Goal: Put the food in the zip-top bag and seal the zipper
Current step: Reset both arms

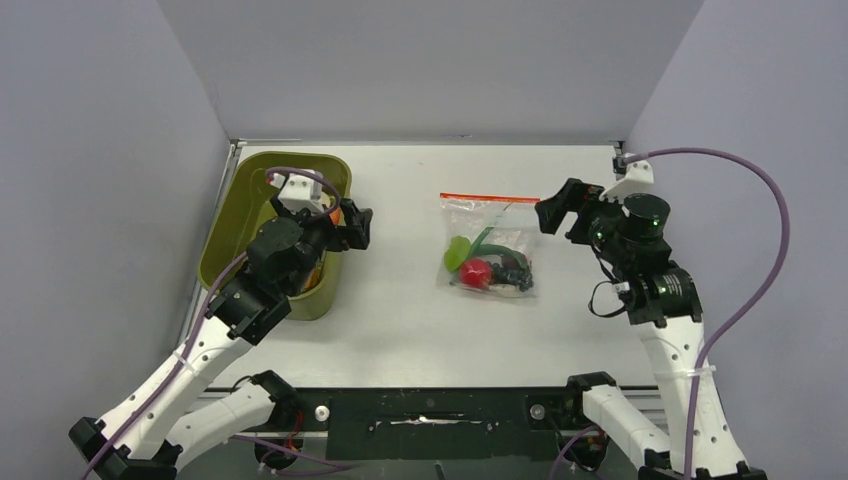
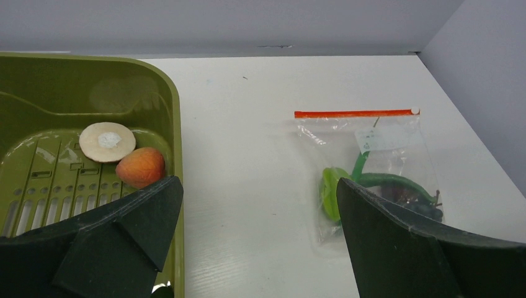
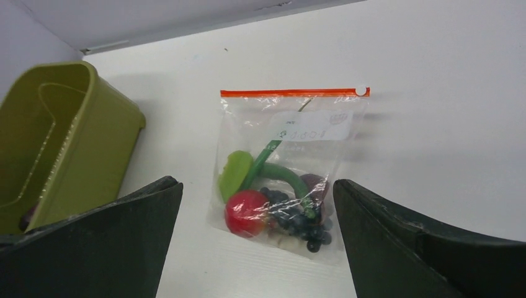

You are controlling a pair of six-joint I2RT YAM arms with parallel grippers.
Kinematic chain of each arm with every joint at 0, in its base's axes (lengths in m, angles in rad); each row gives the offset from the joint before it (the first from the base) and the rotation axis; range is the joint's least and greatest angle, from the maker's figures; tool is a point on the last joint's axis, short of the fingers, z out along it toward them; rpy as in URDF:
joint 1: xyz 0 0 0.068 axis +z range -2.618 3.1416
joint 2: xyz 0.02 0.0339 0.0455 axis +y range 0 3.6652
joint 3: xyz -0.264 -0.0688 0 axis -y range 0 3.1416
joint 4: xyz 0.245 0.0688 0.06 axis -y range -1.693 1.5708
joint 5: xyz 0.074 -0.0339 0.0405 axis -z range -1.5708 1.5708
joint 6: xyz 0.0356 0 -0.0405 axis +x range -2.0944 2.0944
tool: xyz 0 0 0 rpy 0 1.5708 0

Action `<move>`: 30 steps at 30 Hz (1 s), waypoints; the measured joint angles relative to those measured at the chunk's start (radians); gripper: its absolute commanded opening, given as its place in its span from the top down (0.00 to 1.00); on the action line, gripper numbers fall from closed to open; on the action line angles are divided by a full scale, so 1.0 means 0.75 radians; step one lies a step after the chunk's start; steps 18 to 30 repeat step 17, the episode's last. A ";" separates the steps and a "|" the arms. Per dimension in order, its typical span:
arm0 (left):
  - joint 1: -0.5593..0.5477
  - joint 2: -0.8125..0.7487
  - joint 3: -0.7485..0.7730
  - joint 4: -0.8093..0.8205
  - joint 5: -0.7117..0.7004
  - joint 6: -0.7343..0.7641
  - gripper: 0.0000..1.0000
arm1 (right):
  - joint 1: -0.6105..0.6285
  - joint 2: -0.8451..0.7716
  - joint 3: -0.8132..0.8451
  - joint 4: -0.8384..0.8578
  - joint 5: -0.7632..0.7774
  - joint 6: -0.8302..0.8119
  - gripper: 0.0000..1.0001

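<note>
Left gripper wide; right gripper wide; zip-top bag flat — food inside

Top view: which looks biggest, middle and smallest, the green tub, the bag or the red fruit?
1. Tub, clearly the largest.
2. Bag.
3. Red fruit, a small ball inside the bag.

Filled zip-top bag apart from green tub
</note>
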 measured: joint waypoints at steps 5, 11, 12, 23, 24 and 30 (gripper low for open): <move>0.000 -0.011 0.064 -0.001 0.003 -0.046 0.02 | 0.000 -0.129 -0.001 -0.003 -0.007 0.123 0.02; 0.000 -0.085 0.063 0.024 0.031 -0.095 0.02 | 0.000 -0.183 -0.005 -0.004 -0.009 0.190 0.02; 0.000 -0.093 0.063 0.025 0.032 -0.099 0.02 | 0.000 -0.182 -0.010 -0.004 -0.009 0.195 0.03; 0.000 -0.103 0.034 0.032 0.040 -0.122 0.02 | 0.000 -0.173 -0.038 -0.033 -0.029 0.227 0.02; 0.000 -0.103 0.034 0.032 0.040 -0.122 0.02 | 0.000 -0.173 -0.038 -0.033 -0.029 0.227 0.02; 0.000 -0.103 0.034 0.032 0.040 -0.122 0.02 | 0.000 -0.173 -0.038 -0.033 -0.029 0.227 0.02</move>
